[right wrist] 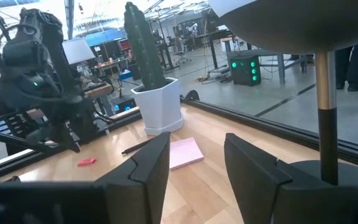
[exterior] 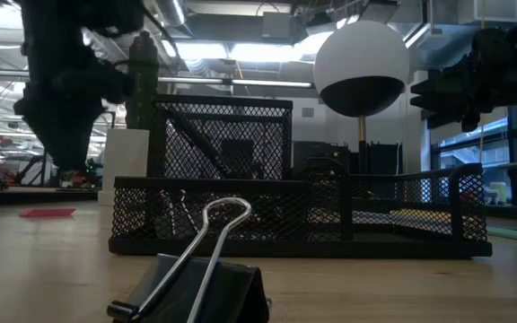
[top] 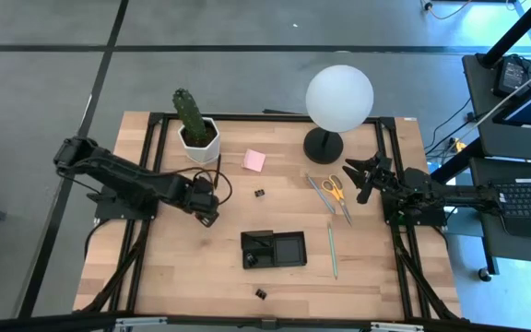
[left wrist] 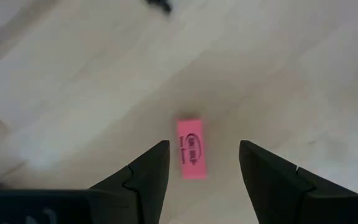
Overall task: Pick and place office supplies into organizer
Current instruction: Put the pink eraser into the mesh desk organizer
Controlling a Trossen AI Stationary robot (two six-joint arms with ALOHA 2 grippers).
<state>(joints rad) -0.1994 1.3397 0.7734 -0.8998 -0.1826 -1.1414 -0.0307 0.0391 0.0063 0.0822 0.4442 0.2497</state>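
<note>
A small pink eraser [left wrist: 191,157] lies flat on the wooden table, and it also shows in the right wrist view [right wrist: 86,162]. My left gripper [left wrist: 204,146] hangs open just above it, fingers pointing down, one on either side, touching nothing; in the high view my left gripper [top: 210,214] hides the eraser. The black mesh organizer [top: 273,249] stands at the table's near middle. My right gripper [top: 362,180] is open and empty, raised near the lamp's base, above the yellow-handled scissors [top: 335,189]. A pink sticky-note pad [top: 253,160] lies at the far middle.
A potted cactus [top: 194,129] and a white globe lamp [top: 338,100] stand at the far edge. A black pen [top: 220,178] lies by the cactus pot. A green pencil [top: 332,249] lies right of the organizer. Binder clips lie at the middle [top: 259,194] and near the front edge [top: 261,293].
</note>
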